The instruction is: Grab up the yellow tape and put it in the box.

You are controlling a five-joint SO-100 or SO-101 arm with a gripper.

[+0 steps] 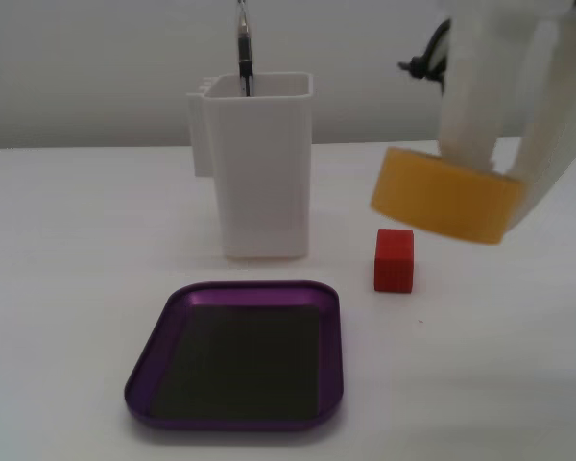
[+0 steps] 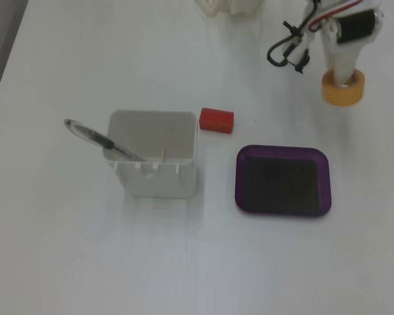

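White table (image 1: 67,240), three things resting on it.
Purple box (image 1: 330,360) lies flat, dark bottom, nearest the camera in a fixed view; tall white container (image 1: 259,173) stands upright behind it with a pen (image 2: 95,138) leaning inside. Small red cube (image 1: 394,259) sits just right of the container in that view, apart from the box rim. In another fixed view the cube (image 2: 216,120) lies between container (image 2: 154,161) and box (image 2: 282,153). Table surface otherwise plain white, matte.
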